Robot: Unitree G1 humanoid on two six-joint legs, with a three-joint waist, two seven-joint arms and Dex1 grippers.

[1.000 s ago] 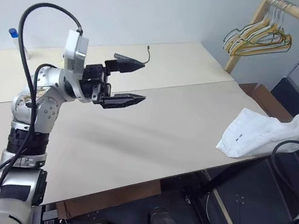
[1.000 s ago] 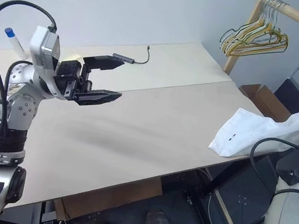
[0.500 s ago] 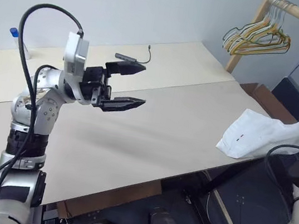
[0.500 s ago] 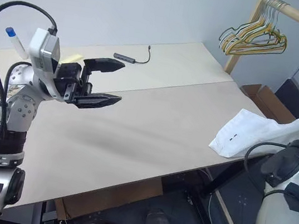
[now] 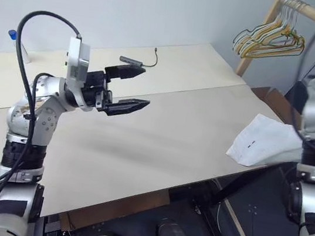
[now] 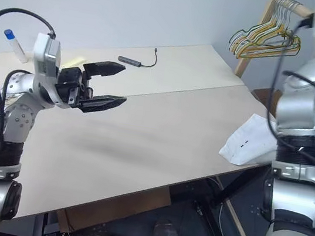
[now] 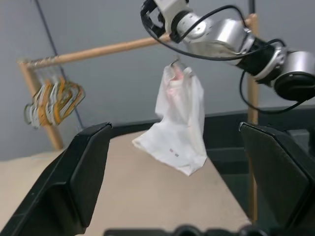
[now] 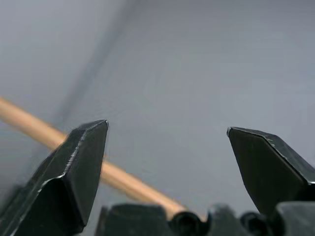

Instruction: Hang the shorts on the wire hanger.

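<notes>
Shorts: white shorts (image 7: 178,118) hang from a small hook, upper end bunched under the hook with a faint pink stain there; lower hem droops onto the right edge of the table (image 5: 162,125). Tiny dark marks show near the hem.
Shorts, head views: white cloth (image 5: 260,142) lies over the table's right edge, partly behind the right arm.
Wire hanger: a small hook shows at the top of the shorts in the left wrist view; the rest of the hanger cannot be made out.
Left gripper: left gripper (image 5: 125,87) is held above the table's left half, pointing right, jaws wide apart, nothing between them.
Right gripper: right gripper (image 8: 167,162) has its jaws wide apart and empty; beyond them are the grey wall and a length of the wooden rail.
Right arm: raised beside the rail, above the shorts.
Other hangers: a cluster of yellowish and grey hangers (image 5: 270,40) hangs on the rail, well apart from the shorts.
Table items: a cable adapter (image 5: 131,61) lies at the far side; a blue-capped tube (image 6: 13,42) stands at the far left.
</notes>
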